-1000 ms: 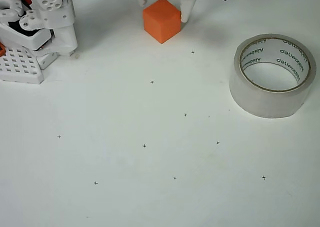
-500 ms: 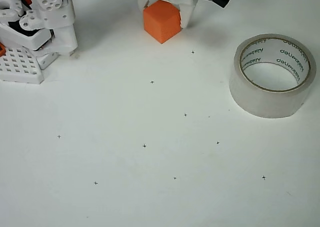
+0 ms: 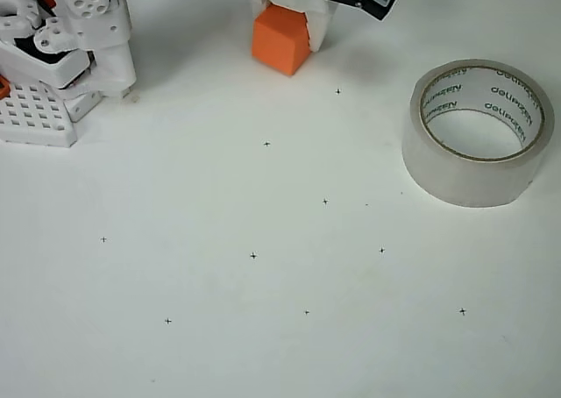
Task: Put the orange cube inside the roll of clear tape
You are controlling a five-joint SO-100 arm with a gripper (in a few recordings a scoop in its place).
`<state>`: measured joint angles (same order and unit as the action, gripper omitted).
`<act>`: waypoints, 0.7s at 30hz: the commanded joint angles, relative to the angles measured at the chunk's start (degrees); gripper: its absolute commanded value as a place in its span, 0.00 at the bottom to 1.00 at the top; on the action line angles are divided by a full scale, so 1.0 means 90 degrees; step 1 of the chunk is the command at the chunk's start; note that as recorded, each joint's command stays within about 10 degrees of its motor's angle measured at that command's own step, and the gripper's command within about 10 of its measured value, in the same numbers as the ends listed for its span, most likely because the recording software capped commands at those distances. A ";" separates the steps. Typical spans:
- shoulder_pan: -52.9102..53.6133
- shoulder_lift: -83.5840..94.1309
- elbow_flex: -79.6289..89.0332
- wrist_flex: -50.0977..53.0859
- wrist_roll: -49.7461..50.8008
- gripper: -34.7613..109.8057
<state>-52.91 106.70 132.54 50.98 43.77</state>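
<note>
The orange cube (image 3: 280, 43) is at the top centre of the overhead view. My white gripper (image 3: 287, 19) reaches down from the top edge, one finger on the cube's left upper corner and the other finger (image 3: 317, 28) pressed against its right side. It is shut on the cube, whose top part is hidden under the gripper body. The roll of clear tape (image 3: 463, 177) lies flat on the right with its hole facing up, well apart from the cube.
The white robot base (image 3: 61, 60) fills the upper left corner. The white table (image 3: 263, 328) carries several small black cross marks between the cube, the tape and the front edge.
The gripper has come lower over the cube and its fingers have closed in against the cube's sides. The cube has turned slightly and looks narrower. The tape has not moved.
</note>
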 commanded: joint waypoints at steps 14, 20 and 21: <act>0.0420 0.0811 -0.1484 0.1729 -0.0889 0.32; 0.0664 0.0742 -0.2012 0.1943 -0.1377 0.32; 0.0723 0.0684 -0.2178 0.2041 -0.1484 0.32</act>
<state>-47.20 109.60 119.71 66.97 32.43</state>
